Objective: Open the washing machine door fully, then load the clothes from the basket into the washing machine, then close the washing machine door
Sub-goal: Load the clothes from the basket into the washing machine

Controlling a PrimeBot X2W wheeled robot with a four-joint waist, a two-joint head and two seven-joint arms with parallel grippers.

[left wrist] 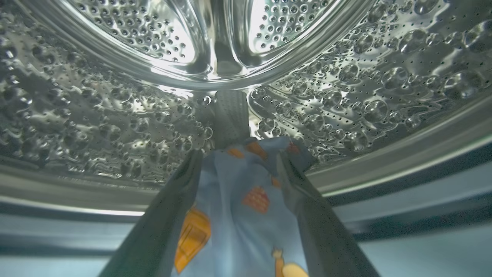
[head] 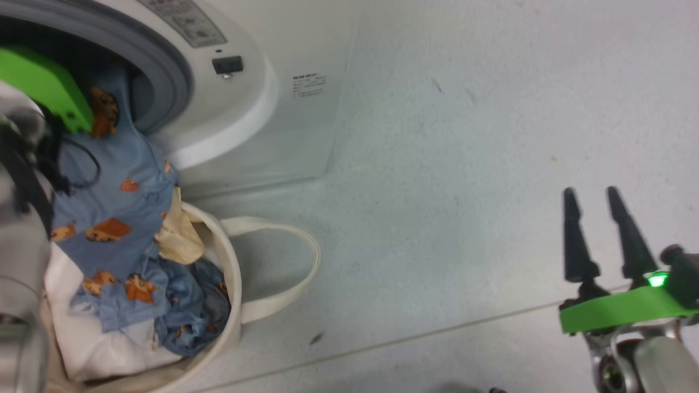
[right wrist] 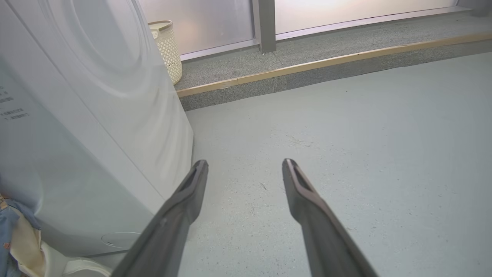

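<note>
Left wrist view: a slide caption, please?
Open left gripper inside the steel drum, bear-print cloth lying between its fingers.

You have a pale grey floor [head: 464, 164] in front of you. In the head view a thin seam [head: 437, 334] crosses it, and a small dark mark [head: 315, 339] lies just above that seam. At the lower left of this view you see a plain white bundle [head: 104, 349]. In the right wrist view a cream perforated hamper [right wrist: 167, 50] stands on a raised grey ledge [right wrist: 346, 44]. A tan strip [right wrist: 346, 58] runs along the ledge's front edge. Behind are frosted panels [right wrist: 346, 11] with a grey post [right wrist: 265, 23] between them.
</note>
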